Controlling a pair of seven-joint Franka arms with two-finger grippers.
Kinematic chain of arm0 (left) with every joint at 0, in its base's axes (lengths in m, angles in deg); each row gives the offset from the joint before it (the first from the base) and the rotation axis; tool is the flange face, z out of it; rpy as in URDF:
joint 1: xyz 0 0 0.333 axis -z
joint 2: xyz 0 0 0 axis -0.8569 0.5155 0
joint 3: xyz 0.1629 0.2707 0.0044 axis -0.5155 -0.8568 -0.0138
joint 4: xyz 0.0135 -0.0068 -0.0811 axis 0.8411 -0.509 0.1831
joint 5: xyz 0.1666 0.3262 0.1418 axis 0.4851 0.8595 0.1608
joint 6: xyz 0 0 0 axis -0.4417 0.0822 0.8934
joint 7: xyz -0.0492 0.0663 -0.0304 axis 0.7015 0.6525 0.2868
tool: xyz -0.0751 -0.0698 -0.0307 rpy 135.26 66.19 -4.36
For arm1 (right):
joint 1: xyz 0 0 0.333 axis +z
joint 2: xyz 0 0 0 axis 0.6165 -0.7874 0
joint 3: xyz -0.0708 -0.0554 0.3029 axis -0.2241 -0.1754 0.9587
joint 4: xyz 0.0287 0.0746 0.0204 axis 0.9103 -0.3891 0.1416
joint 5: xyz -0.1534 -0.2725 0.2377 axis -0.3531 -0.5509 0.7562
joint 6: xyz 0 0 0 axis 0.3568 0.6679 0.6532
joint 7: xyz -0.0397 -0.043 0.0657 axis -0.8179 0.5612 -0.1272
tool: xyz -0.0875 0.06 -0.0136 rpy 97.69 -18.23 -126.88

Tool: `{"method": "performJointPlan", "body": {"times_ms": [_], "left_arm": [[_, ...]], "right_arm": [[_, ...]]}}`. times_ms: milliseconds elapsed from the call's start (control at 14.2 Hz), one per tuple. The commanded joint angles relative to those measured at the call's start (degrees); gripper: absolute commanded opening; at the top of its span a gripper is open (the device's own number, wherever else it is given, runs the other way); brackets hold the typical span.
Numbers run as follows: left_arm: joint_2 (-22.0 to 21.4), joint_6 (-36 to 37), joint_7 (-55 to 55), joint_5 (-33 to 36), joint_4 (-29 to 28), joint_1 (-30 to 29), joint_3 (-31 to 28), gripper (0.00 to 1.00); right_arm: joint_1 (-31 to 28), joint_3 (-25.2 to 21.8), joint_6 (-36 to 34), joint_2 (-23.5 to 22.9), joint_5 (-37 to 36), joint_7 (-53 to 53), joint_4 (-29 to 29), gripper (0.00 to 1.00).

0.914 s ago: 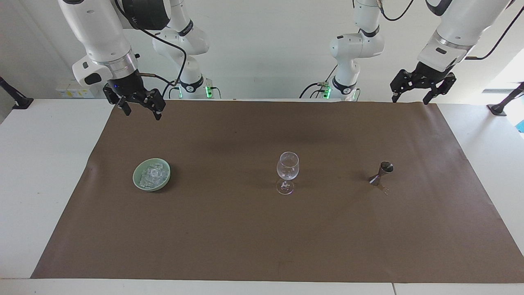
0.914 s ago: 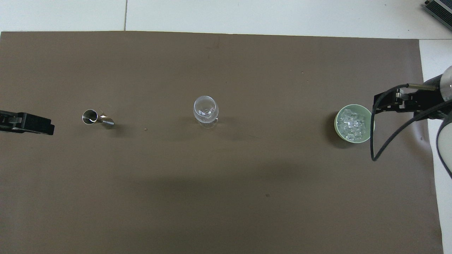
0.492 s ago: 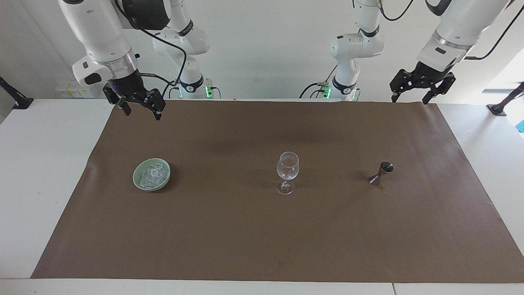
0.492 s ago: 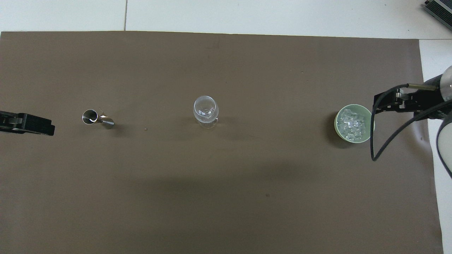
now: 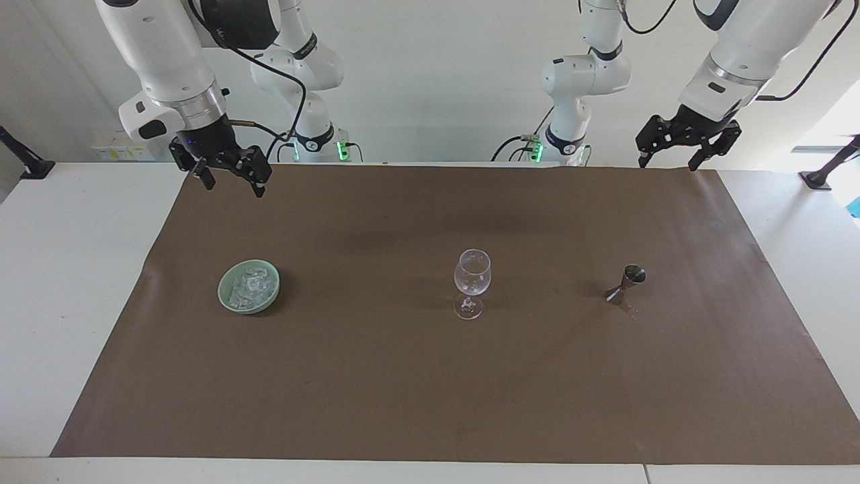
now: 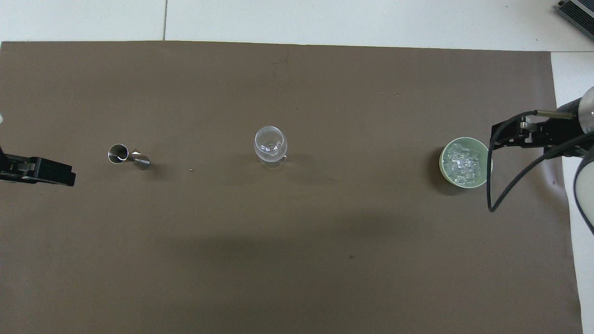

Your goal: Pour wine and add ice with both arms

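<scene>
Brown mat [image 5: 403, 376] bare of spills, my left gripper [image 5: 674, 149] and right gripper [image 5: 232, 176] hang spread and empty, so next I reach for the jigger [image 5: 626, 285].

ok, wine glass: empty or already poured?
Empty. The upright wine glass looks clear to its base, no liquid or cubes in it; the ice sits in the green bowl.

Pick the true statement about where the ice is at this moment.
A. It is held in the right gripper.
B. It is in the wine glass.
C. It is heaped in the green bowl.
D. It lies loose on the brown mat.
C: the ice sits in the green bowl at the right arm's end of the table, and the wine glass looks empty.
</scene>
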Motion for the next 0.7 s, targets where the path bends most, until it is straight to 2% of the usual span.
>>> {"method": "performJointPlan", "body": {"times_ms": [0,281,633], "left_arm": [[-1.6,0.3,1.1,-0.6,-1.6,0.5,-0.4,1.00],[-2.6,-2.3,1.6,-0.6,-4.6,0.5,-0.4,1.00],[-7.1,-13.5,7.5,-0.6,-16.0,0.6,-0.4,1.00]], "right_arm": [[-0.4,0.1,0.2,1.0,1.1,-1.2,-1.2,1.00],[-0.4,0.1,0.2,1.0,1.0,-1.2,-1.2,1.00],[-0.4,0.1,0.2,1.0,1.1,-1.2,-1.2,1.00]]}}
